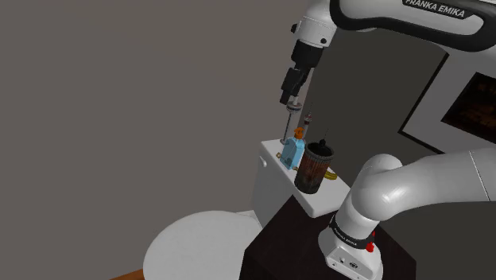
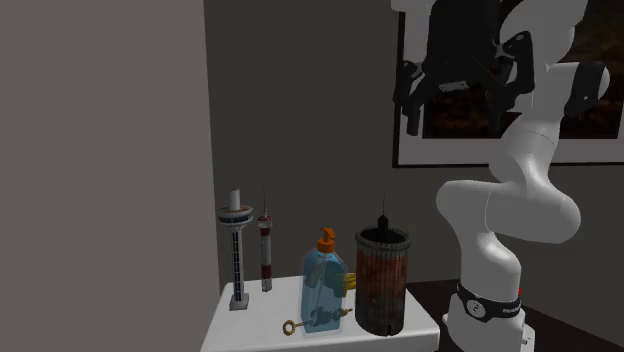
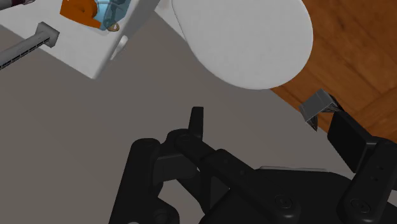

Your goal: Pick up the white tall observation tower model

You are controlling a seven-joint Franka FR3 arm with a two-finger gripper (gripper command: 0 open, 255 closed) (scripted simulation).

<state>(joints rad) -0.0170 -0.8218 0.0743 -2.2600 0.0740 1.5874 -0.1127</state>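
White at its top and grey down its shaft, the tower [image 2: 236, 252] stands upright on its small base at the far left corner of the tank [image 2: 262, 332] in the second exterior view, close to the wall [image 2: 100, 150]. Just beside it, toward that view's right, stands a thinner red mast [image 2: 266, 250]. Further right come a blue bottle [image 2: 324, 288] with an orange pump and a dark rusty cylinder [image 2: 382, 282]. A small key [image 2: 292, 326] lies on the tank in front of the bottle.

Nothing touches the tower. The claw [image 2: 465, 95] hangs high above the tank, well apart from the tower and off to that view's right, in front of a framed picture [image 2: 590, 100].

In the shoulder view the tower [image 1: 288, 130] rises behind the bottle [image 1: 294, 151], and the claw [image 1: 292, 97] points down over that end of the tank [image 1: 270, 187]. The cylinder [image 1: 311, 171] stands nearer the arm [image 1: 413, 187]. A round white lid [image 1: 199, 243] sits below the tank.

In the wrist view the claw [image 3: 257, 114] is spread, its two fingers [image 3: 197, 121] standing apart with nothing between them. Beyond them are the tank [image 3: 95, 54], the tower's grey shaft [image 3: 28, 48], the bottle's orange pump [image 3: 79, 9], the lid [image 3: 248, 38] and a wooden floor [image 3: 359, 57]
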